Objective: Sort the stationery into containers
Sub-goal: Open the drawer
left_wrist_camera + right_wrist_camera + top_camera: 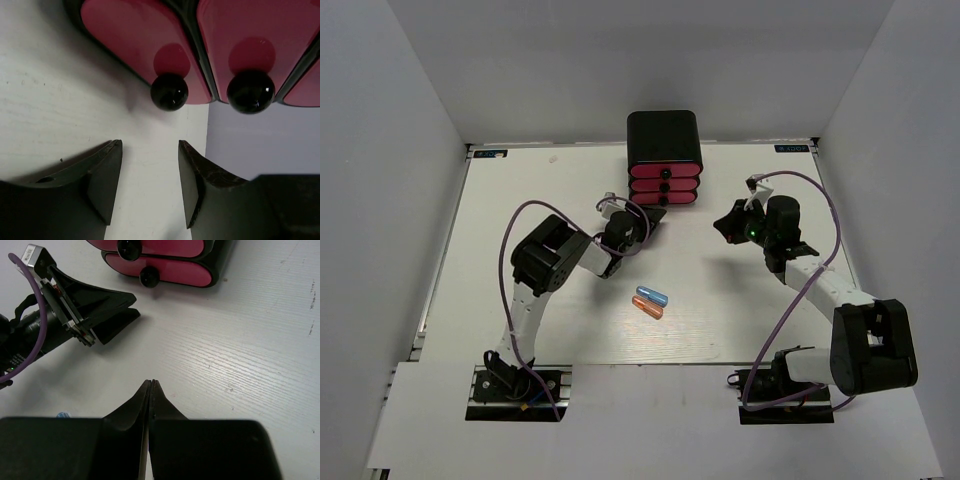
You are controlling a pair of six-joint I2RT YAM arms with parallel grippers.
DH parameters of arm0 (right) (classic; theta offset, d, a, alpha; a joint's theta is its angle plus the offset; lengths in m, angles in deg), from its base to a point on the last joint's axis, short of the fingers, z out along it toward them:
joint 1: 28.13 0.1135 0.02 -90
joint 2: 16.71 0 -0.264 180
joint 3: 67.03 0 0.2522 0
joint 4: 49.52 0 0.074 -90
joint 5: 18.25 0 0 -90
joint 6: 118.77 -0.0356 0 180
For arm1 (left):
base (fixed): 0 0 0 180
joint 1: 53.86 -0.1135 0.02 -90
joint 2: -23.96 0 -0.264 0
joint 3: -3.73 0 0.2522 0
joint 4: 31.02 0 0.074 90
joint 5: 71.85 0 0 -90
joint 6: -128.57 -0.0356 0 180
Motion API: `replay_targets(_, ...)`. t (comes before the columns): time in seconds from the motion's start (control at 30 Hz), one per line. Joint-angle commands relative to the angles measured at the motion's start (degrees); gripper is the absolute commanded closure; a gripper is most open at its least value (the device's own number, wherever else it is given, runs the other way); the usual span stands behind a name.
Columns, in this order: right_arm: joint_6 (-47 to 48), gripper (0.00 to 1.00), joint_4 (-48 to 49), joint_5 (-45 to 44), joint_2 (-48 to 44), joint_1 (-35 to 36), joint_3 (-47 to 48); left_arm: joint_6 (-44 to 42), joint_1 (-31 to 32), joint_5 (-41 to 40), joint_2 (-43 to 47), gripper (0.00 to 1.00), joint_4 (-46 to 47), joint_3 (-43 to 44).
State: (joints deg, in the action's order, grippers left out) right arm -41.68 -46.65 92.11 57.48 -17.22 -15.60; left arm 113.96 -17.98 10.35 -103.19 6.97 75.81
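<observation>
Your left gripper (150, 145) has its fingers spread with nothing between them, low over the table (520, 190), tips pointing at the bottom one of the three pink drawers (665, 186). That drawer's black knob (169, 92) sits just beyond the tips, lined up with the gap but not touched. All three drawers look pushed into the black cabinet (665, 135) at the far middle of the table. Your right gripper (151, 383) has its fingers pressed together on nothing, sitting right of the cabinet and a bit nearer. A blue capsule (651, 296) and an orange capsule (647, 308) lie side by side mid-table, near of the left gripper and well apart from the drawers.
</observation>
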Motion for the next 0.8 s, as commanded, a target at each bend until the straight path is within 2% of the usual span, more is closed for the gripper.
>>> replay_targets(0.0, 1.2, 1.00, 0.9, 1.1, -1.3, -0.3, 0.0, 1.6, -0.4, -2.7, -0.9, 0.41, 0.0, 1.7)
replay_targets(0.77, 2.4, 1.00, 1.4, 0.6, -0.3, -0.3, -1.4, 3.4, -2.0, -2.2, -6.2, 0.37, -3.7, 10.9)
